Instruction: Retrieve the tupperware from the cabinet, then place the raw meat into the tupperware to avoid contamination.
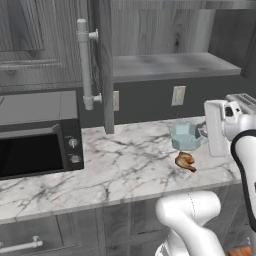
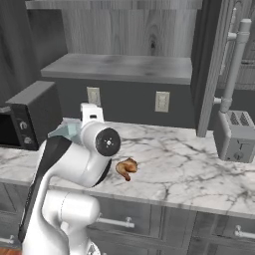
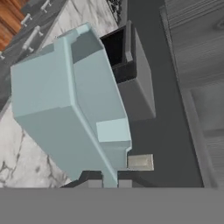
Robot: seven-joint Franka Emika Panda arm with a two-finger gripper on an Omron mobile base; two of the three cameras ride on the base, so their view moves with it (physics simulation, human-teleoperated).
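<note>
Had glossy white rounded arm [image 2: 74, 159] segments, dark joint bands, a dark round cap ringed with small dots.

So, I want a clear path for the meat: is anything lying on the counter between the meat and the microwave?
No. In the left base view, bare marble runs from the raw meat across to the microwave.

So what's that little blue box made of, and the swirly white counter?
The small pale teal-blue container looks like thin plastic: smooth, opaque walls with sharp moulded edges. The white grey-veined countertop looks like polished marble or a stone lookalike, judging by its wandering grey veins and flat smooth face. Since everything here is rendered, both are guesses from looks.
</note>
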